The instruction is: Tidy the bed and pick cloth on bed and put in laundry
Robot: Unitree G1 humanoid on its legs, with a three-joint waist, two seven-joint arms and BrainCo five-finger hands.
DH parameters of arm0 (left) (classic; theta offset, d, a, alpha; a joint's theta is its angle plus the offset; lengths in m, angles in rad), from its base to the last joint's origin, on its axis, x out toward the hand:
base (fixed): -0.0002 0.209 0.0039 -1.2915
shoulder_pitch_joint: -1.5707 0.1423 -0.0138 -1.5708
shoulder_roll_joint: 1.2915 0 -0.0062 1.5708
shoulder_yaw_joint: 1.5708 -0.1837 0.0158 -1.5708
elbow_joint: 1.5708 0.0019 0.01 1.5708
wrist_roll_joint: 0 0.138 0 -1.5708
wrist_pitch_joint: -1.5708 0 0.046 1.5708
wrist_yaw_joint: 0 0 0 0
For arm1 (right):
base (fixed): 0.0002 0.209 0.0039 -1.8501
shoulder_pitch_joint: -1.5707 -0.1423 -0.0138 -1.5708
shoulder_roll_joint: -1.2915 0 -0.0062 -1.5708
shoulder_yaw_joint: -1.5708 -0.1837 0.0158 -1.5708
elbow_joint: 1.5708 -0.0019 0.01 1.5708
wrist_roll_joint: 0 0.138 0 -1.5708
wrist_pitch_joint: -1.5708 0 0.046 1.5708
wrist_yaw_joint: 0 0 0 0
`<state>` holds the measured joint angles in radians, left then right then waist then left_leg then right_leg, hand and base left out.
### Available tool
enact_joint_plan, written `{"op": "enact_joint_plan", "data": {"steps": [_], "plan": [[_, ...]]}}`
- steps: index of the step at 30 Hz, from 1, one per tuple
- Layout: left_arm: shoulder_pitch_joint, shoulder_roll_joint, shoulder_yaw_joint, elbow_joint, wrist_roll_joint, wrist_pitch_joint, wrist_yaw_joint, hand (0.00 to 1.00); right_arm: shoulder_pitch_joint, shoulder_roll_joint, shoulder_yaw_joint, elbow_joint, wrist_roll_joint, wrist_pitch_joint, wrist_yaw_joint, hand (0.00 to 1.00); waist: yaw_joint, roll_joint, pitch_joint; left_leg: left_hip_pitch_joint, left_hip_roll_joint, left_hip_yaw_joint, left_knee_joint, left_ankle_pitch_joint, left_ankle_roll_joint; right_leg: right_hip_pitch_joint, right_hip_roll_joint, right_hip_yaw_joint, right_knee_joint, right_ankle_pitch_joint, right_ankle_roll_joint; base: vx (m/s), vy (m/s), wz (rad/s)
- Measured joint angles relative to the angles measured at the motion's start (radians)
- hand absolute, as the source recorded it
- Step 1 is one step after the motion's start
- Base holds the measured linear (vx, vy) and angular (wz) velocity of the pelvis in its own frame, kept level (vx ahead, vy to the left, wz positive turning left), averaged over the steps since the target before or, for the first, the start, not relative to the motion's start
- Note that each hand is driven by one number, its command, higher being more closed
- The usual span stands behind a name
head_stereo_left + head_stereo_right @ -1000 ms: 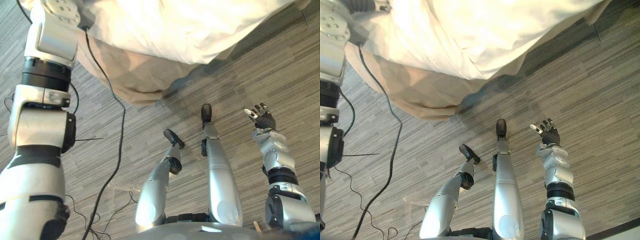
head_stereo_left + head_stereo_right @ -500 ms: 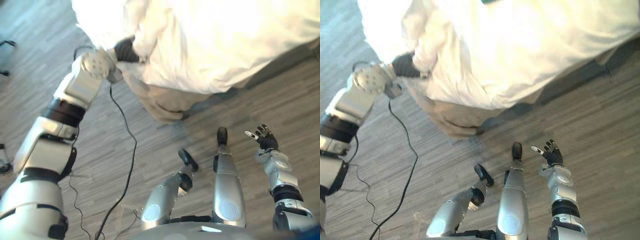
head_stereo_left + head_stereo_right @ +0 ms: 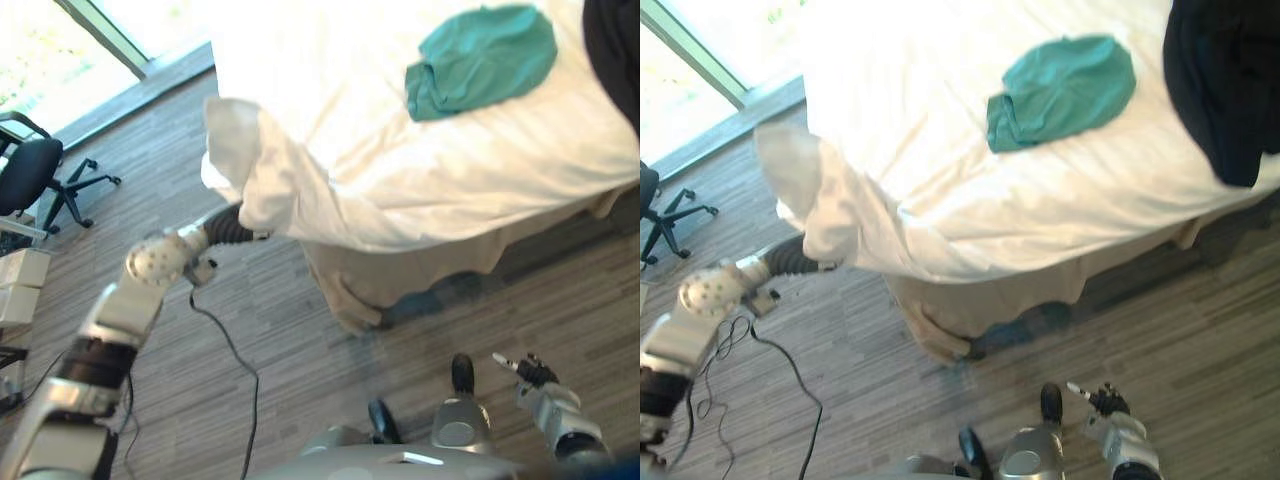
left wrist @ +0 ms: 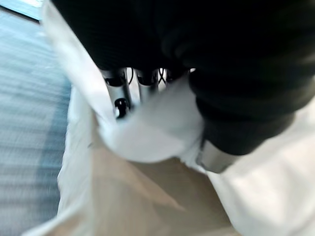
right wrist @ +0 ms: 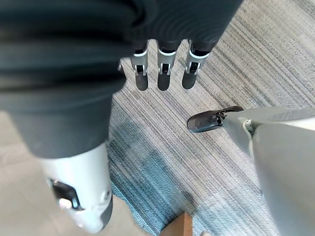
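- standing at the far left by the window: office chair (image 3: 30, 180), dark, on the grey plank floor (image 3: 290, 350), well apart from the bed.
- left hand (image 3: 232, 226): reached out and raised at the bed's near corner. fingers (image 4: 120, 88) and thumb are closed on a bunched fold of the white sheet (image 3: 430, 170), whose corner is drawn out and hangs off the mattress edge.
- white sheet: covers the bed top, rumpled toward the held corner, smoother further right. a beige under-layer (image 3: 420, 275) shows beneath its lower edge.
- green cloth (image 3: 482, 60): task item, crumpled on the sheet toward the right of the bed top, touched by neither hand.
- black cloth (image 3: 1225, 80): second garment, draped at the bed's right edge, near the green one but apart from it.
- right hand (image 3: 528, 371): low at the right over the floor, fingers (image 5: 165, 73) straight and spread, holding nothing.
- step in hand, as judged: straightening the sheet by its corner.
- to do it well: pull low and evenly along the bed edge so the fold flattens rather than dragging the whole sheet. ease off before the green cloth slides, then let the corner fall square over the beige layer.
- left to do, as judged: both garments lie on the bed, to be collected for the laundry.
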<state>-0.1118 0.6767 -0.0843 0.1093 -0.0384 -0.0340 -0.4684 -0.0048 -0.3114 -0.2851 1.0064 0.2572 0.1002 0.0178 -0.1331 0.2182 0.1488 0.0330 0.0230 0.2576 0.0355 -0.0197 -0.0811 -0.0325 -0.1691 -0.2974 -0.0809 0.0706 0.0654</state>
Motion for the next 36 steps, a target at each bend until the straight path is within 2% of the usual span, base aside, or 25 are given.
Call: {"op": "enact_joint_plan", "data": {"steps": [2, 4, 5, 6, 7, 8, 10, 13, 16, 18, 20, 21, 23, 24, 25, 26, 28, 29, 30, 32, 34, 36], "plan": [[0.100, -0.097, 0.004, 0.078, 0.032, 0.011, 0.046, 0.00, 0.045, 0.030, -0.005, 0.024, 0.008, 0.002, 0.004, 0.00, 0.029, -0.025, -0.036, 0.009, 0.020, -0.017, 0.001, -0.013, -0.010, 0.023, 0.022, -0.020, -0.013, 0.000, 0.000, 0.04, -0.078, 0.23], [0.209, -0.249, 0.014, 0.321, 0.072, 0.053, 0.192, 0.00, 0.091, 0.090, -0.022, 0.057, 0.035, -0.008, 0.014, 0.00, 0.050, -0.066, -0.065, 0.021, 0.045, -0.050, 0.002, -0.017, -0.015, 0.053, 0.045, -0.044, -0.013, 0.000, 0.000, 0.04, -0.092, 0.47], [0.227, -0.286, 0.029, 0.401, 0.080, 0.067, 0.232, 0.00, 0.099, 0.107, -0.026, 0.062, 0.035, -0.012, 0.015, 0.00, 0.059, -0.077, -0.072, 0.026, 0.050, -0.056, 0.002, -0.018, -0.017, 0.058, 0.050, -0.050, -0.013, -0.001, 0.000, 0.02, -0.060, 0.44], [0.247, -0.357, 0.083, 0.554, 0.100, 0.088, 0.310, 0.00, 0.110, 0.138, -0.027, 0.071, 0.035, -0.020, 0.018, 0.00, 0.076, -0.102, -0.080, 0.029, 0.060, -0.057, 0.002, -0.026, -0.017, 0.066, 0.059, -0.050, -0.014, -0.001, -0.001, 0.00, -0.025, 0.42], [0.284, -0.433, 0.161, 0.703, 0.101, 0.091, 0.427, 0.00, 0.117, 0.167, -0.039, 0.073, 0.035, -0.032, 0.020, 0.00, 0.095, -0.126, -0.082, 0.037, 0.067, -0.067, 0.002, -0.038, -0.009, 0.086, 0.065, -0.062, -0.014, -0.002, -0.002, -0.03, -0.012, 0.37], [0.291, -0.444, 0.173, 0.724, 0.099, 0.092, 0.447, 0.00, 0.118, 0.171, -0.044, 0.073, 0.035, -0.034, 0.020, 0.00, 0.096, -0.130, -0.082, 0.038, 0.067, -0.072, 0.002, -0.038, -0.009, 0.089, 0.065, -0.068, -0.014, -0.002, -0.002, -0.06, 0.000, 0.57], [0.343, -0.509, 0.257, 0.822, 0.078, 0.092, 0.582, 0.00, 0.117, 0.191, -0.065, 0.076, 0.037, -0.053, 0.023, 0.00, 0.107, -0.150, -0.081, 0.057, 0.063, -0.089, -0.001, -0.044, -0.003, 0.127, 0.061, -0.101, -0.015, -0.002, -0.002, -0.10, 0.030, 0.55], [0.366, -0.532, 0.341, 0.863, 0.048, 0.092, 0.675, 0.00, 0.102, 0.192, -0.068, 0.082, 0.114, -0.050, 0.022, 0.00, 0.133, -0.151, -0.082, 0.081, 0.060, -0.089, -0.008, -0.064, 0.002, 0.149, 0.062, -0.101, -0.020, -0.002, -0.001, -0.15, 0.041, 0.11], [0.370, -0.542, 0.401, 0.869, 0.048, 0.100, 0.693, 0.00, 0.073, 0.192, -0.069, 0.091, 0.176, -0.040, 0.017, 0.00, 0.132, -0.148, -0.076, 0.089, 0.058, -0.082, -0.043, -0.077, 0.021, 0.139, 0.064, -0.102, -0.021, -0.004, 0.001, -0.18, 0.007, -0.15], [0.365, -0.552, 0.428, 0.870, 0.049, 0.105, 0.692, 0.00, 0.072, 0.195, -0.069, 0.096, 0.220, -0.030, -0.003, 0.00, 0.132, -0.163, -0.069, 0.092, 0.046, -0.072, -0.051, -0.067, 0.031, 0.136, 0.054, -0.101, -0.022, -0.011, -0.003, -0.27, -0.029, -0.18], [0.365, -0.565, 0.442, 0.895, 0.049, 0.104, 0.668, 0.00, 0.079, 0.194, -0.078, 0.097, 0.230, -0.043, -0.028, 0.00, 0.125, -0.170, -0.066, 0.095, 0.044, -0.069, -0.060, -0.067, 0.027, 0.130, 0.052, -0.100, -0.022, -0.022, 0.000, -0.27, -0.041, -0.15], [0.361, -0.575, 0.442, 0.895, 0.049, 0.097, 0.656, 0.00, 0.086, 0.194, -0.096, 0.097, 0.223, -0.055, -0.042, 1.00, 0.122, -0.175, -0.067, 0.100, 0.046, -0.065, -0.072, -0.063, 0.024, 0.126, 0.054, -0.100, -0.022, -0.023, 0.000, -0.17, -0.029, -0.14], [0.362, -0.586, 0.441, 0.894, 0.049, 0.079, 0.628, 0.00, 0.084, 0.188, -0.118, 0.086, 0.182, -0.082, -0.060, 1.00, 0.126, -0.169, -0.067, 0.099, 0.057, -0.049, -0.087, -0.063, 0.024, 0.112, 0.062, -0.096, -0.021, -0.037, 0.015, -0.11, -0.041, -0.22], [0.367, -0.593, 0.439, 0.895, 0.049, 0.062, 0.612, 0.00, 0.075, 0.182, -0.137, 0.065, 0.142, -0.110, -0.068, 1.00, 0.125, -0.152, -0.072, 0.092, 0.075, -0.049, -0.100, -0.062, 0.023, 0.108, 0.068, -0.100, 0.004, -0.031, -0.009, -0.07, -0.050, 0.03], [0.362, -0.583, 0.431, 0.885, 0.047, 0.041, 0.591, 0.00, 0.076, 0.173, -0.140, 0.032, 0.099, -0.135, -0.067, 1.00, 0.120, -0.184, -0.068, 0.091, 0.062, -0.058, -0.111, -0.056, 0.013, 0.116, 0.053, -0.093, 0.032, -0.055, -0.007, -0.01, -0.055, 0.15], [0.356, -0.583, 0.421, 0.886, 0.047, 0.034, 0.583, 0.00, 0.067, 0.159, -0.140, 0.017, 0.077, -0.151, -0.064, 1.00, 0.126, -0.182, -0.069, 0.092, 0.065, -0.063, -0.121, -0.041, 0.005, 0.119, 0.063, -0.095, 0.012, -0.053, -0.015, -0.02, -0.064, 0.15], [0.350, -0.582, 0.359, 0.883, 0.028, 0.018, 0.569, 0.00, -0.015, 0.090, -0.116, -0.065, 0.011, -0.234, -0.039, 1.00, 0.128, -0.182, -0.064, 0.078, 0.077, -0.076, -0.136, -0.027, -0.007, 0.111, 0.089, -0.101, -0.020, -0.056, -0.010, -0.03, -0.083, -0.08], [0.346, -0.581, 0.349, 0.883, 0.028, 0.015, 0.560, 0.00, -0.037, 0.073, -0.095, -0.086, 0.004, -0.253, -0.028, 1.00, 0.129, -0.183, -0.064, 0.073, 0.081, -0.076, -0.134, -0.024, -0.008, 0.107, 0.094, -0.101, -0.020, -0.056, -0.010, -0.01, -0.080, -0.05], [0.342, -0.575, 0.317, 0.883, 0.028, 0.006, 0.554, 0.00, -0.075, 0.041, -0.053, -0.127, -0.006, -0.292, 0.006, 1.00, 0.132, -0.189, -0.060, 0.071, 0.089, -0.079, -0.131, -0.021, -0.010, 0.107, 0.102, -0.104, -0.020, -0.057, -0.011, 0.00, -0.066, 0.02], [0.329, -0.575, 0.277, 0.868, 0.028, 0.001, 0.550, 0.00, -0.101, 0.006, -0.011, -0.228, 0.004, -0.317, 0.087, 1.00, 0.143, -0.198, -0.056, 0.069, 0.101, -0.080, -0.123, -0.018, -0.015, 0.104, 0.113, -0.104, -0.020, -0.060, -0.016, 0.01, -0.054, 0.04], [0.343, -0.575, 0.260, 0.836, 0.028, 0.001, 0.538, 0.00, -0.105, -0.003, 0.048, -0.435, 0.050, -0.378, 0.240, 1.00, 0.150, -0.213, -0.059, 0.051, 0.108, -0.096, -0.113, -0.018, -0.015, 0.101, 0.122, -0.110, -0.020, -0.062, -0.020, 0.09, -0.034, 0.07], [0.352, -0.574, 0.256, 0.814, 0.027, 0.006, 0.531, 0.00, -0.105, -0.003, 0.097, -0.620, 0.058, -0.380, 0.335, 1.00, 0.149, -0.227, -0.053, 0.044, 0.110, -0.109, -0.102, -0.017, -0.014, 0.102, 0.122, -0.129, -0.019, -0.062, -0.020, 0.16, -0.007, 0.13]]}}
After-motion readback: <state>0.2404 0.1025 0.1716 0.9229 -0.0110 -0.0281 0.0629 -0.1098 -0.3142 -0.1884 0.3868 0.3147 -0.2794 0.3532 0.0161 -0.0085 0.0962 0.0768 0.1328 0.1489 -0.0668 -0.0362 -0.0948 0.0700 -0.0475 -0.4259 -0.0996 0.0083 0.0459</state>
